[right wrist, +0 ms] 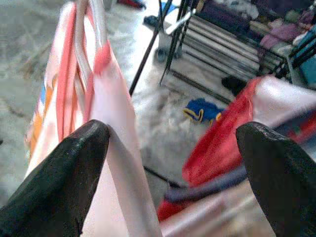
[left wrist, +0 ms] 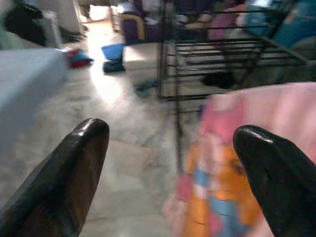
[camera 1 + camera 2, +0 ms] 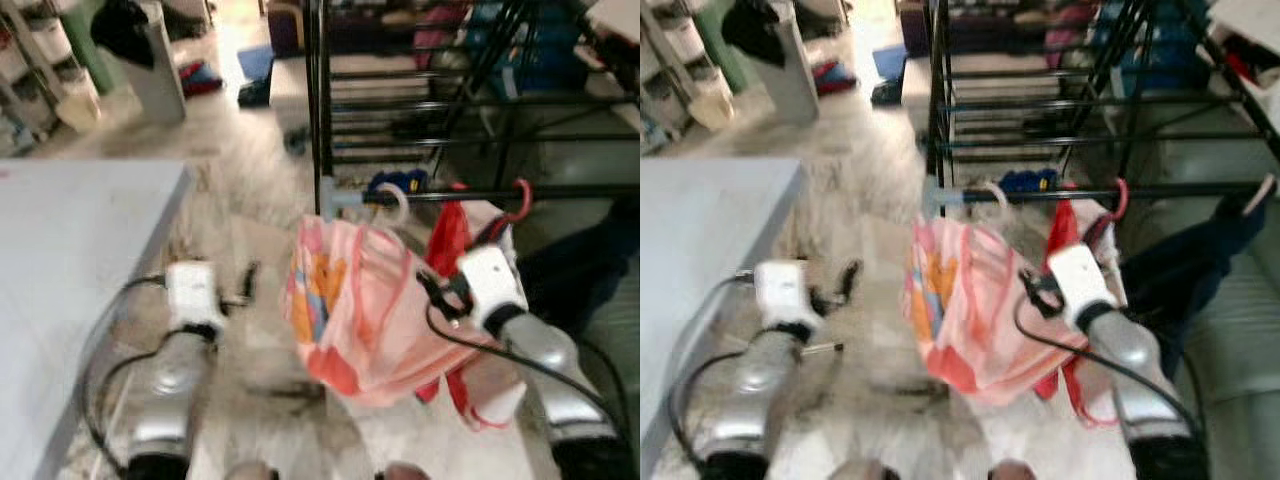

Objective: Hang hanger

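So the pink garment [image 3: 350, 310] is on its white hanger [image 3: 395, 205], and the hook looks like it's already sitting on the black rail [image 3: 480, 194] of the drying rack [image 3: 325, 100], next to a red hanger [image 3: 515, 205] with a red garment [image 3: 450, 240]. My right gripper [image 1: 173, 163] is way closer: fingers spread wide, nothing in them, one finger brushing the pink cloth. The rail runs side to side ahead of me, hook up and to the left of my right fingers. My left gripper [image 2: 170, 168] is also wide open and empty, off to the left of the garment, nearer the grey table [image 3: 70, 260]. Everything's blurry, so I can't swear the hook is fully seated.
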{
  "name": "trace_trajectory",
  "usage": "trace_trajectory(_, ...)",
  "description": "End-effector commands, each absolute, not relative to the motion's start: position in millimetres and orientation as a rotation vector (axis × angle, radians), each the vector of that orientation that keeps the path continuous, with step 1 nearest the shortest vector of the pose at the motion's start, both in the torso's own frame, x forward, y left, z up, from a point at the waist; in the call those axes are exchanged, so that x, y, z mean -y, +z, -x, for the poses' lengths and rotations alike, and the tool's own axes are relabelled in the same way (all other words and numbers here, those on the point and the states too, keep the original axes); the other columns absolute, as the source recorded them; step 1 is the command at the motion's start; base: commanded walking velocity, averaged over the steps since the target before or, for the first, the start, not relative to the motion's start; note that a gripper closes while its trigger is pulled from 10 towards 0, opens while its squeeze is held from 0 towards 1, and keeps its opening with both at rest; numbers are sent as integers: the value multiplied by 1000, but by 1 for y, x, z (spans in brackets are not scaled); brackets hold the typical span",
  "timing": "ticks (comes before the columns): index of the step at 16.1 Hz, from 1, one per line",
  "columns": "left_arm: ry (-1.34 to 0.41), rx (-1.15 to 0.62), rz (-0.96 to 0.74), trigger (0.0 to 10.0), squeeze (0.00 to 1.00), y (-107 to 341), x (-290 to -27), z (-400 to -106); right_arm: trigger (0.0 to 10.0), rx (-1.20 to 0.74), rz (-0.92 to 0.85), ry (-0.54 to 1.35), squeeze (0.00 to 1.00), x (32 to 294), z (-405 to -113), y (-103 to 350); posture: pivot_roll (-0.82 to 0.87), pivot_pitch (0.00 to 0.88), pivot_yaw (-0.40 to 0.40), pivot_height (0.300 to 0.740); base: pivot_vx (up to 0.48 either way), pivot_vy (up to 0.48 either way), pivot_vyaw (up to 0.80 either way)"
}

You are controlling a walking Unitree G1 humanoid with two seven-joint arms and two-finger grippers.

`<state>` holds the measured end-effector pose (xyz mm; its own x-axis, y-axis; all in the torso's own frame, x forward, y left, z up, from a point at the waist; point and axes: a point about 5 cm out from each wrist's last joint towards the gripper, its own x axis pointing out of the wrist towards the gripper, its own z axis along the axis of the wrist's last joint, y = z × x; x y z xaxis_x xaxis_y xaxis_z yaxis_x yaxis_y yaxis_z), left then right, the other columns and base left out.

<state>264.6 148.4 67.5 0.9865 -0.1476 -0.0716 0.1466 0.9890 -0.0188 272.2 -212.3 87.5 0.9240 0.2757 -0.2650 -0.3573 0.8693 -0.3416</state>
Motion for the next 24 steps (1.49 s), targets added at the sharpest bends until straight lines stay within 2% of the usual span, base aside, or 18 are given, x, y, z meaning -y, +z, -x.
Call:
trace_trajectory(1, -123, -93, -6, 10000, 0, 66, -159, -263, 10000, -227, 408, 369, 0, 210, -273, 87, -25, 0, 14, 740, 0, 0, 0)
trace_trajectory(4, -145, -120, 2, 10000, 0, 63, -155, -261, 10000, -291, 415, 435, 0, 218, -280, 83, -28, 0, 15, 740, 0, 0, 0)
trace_trajectory(8, -169, -166, -8, 10000, 0, 60, -155, -252, 10000, -350, 440, 555, 0, 221, -304, 84, 3, 0, -16, 740, 0, 0, 0)
trace_trajectory(9, -160, -185, -9, 10000, 0, 59, -159, -245, 7294, -380, 446, 582, 0, 221, -313, 83, 20, 0, -28, 740, 0, 0, 0)
trace_trajectory(10, -156, -194, -9, 10000, 0, 58, -162, -242, 824, -395, 445, 584, 0, 221, -319, 83, 25, 0, -31, 740, 0, 0, 0)
trace_trajectory(11, -149, -206, -13, 10000, 0, 58, -164, -238, 0, -404, 452, 594, 0, 219, -327, 84, 33, 0, -35, 740, 0, 0, 0)
trace_trajectory(17, -198, -277, -22, 10000, 0, 56, -158, -235, 0, -462, 466, 746, 0, 206, -342, 88, 50, 3, -43, 740, 0, 0, 0)
trace_trajectory(24, -209, -306, -33, 10000, 0, 54, -156, -237, 0, -469, 490, 763, 0, 210, -346, 93, 42, 0, -37, 740, 0, 0, 0)
